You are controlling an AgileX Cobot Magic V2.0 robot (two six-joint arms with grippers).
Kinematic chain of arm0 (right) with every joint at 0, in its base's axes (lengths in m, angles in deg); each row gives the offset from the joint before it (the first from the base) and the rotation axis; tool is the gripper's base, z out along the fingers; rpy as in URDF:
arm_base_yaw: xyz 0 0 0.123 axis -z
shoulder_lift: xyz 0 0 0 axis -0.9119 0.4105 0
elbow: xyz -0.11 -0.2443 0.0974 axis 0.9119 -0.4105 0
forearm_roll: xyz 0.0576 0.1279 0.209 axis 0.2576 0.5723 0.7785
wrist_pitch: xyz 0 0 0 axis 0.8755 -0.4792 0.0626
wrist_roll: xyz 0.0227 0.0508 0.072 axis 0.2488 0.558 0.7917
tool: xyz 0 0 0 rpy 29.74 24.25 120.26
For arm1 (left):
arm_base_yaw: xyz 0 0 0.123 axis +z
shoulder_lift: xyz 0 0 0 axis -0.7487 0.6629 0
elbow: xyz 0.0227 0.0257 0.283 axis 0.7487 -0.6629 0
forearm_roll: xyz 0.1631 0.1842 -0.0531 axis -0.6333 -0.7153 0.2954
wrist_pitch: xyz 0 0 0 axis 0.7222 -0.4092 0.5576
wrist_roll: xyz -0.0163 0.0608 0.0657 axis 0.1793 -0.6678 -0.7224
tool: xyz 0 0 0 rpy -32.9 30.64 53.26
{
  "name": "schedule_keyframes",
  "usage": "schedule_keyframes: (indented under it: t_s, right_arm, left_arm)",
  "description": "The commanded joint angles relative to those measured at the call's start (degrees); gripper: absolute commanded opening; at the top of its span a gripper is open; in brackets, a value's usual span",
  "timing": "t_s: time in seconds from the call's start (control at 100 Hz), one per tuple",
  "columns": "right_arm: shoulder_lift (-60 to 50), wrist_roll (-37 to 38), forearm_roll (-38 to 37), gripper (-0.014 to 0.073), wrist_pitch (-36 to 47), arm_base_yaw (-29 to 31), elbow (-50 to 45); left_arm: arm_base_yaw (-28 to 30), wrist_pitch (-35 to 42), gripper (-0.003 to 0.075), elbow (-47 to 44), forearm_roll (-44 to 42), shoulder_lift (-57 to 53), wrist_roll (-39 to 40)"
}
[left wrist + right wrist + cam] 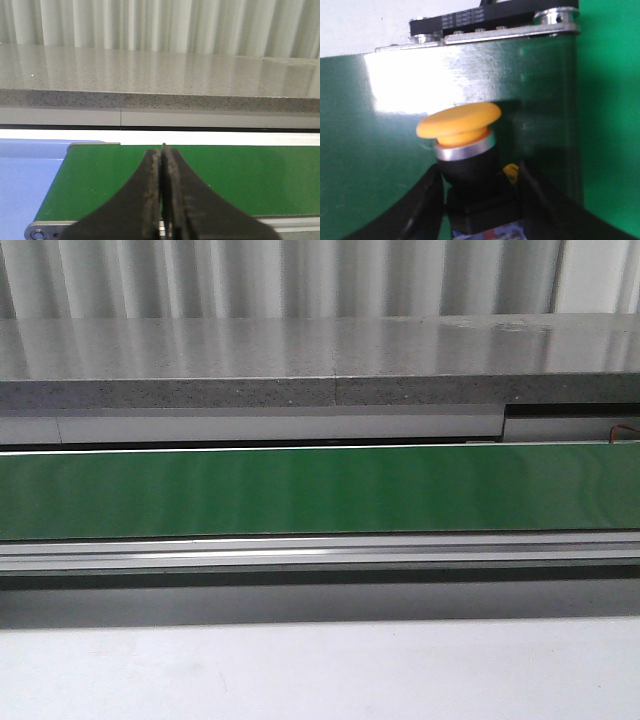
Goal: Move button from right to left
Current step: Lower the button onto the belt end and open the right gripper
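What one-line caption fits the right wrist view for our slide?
Right pincer grips a yellow-capped button by its black body above the green belt.

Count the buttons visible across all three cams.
1. The button sits between the right gripper fingers, over the green belt, seen only in the right wrist view. Front and left wrist views show none; others could lie outside the views.
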Motion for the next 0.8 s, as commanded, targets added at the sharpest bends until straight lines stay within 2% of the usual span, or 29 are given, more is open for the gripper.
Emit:
schedule_keyframes:
  t_s: [0.0,0.16,0.26,0.43,0.58,0.79]
  right_arm:
    - [-1.92,-0.18,2.3,0.0318,1.23,0.06,1.15]
    - [-1.92,-0.18,2.69,0.0552,0.73,0.06,1.15]
    - [-2.0,-0.18,2.69,0.0643,1.0,0.06,1.59]
    - [-5.82,-1.06,4.35,0.0647,3.17,0.06,2.04]
    - [-13.33,-6.02,9.56,0.0647,6.04,-0.01,1.43]
    - [-25.11,-11.85,10.78,0.0645,13.25,-3.97,-3.48]
  left_arm:
    - [0.1,4.84,-0.002,-1.36,0.43,-1.82,0.63]
    - [0.1,4.84,-0.002,-1.36,0.43,-1.82,0.63]
    - [0.1,4.84,-0.002,-1.36,0.43,-1.82,0.63]
    - [0.1,4.84,-0.002,-1.36,0.43,-1.82,0.63]
    - [0.1,4.84,-0.002,-1.36,0.43,-1.82,0.63]
    - [0.1,4.84,-0.002,-1.36,0.43,-1.82,0.63]
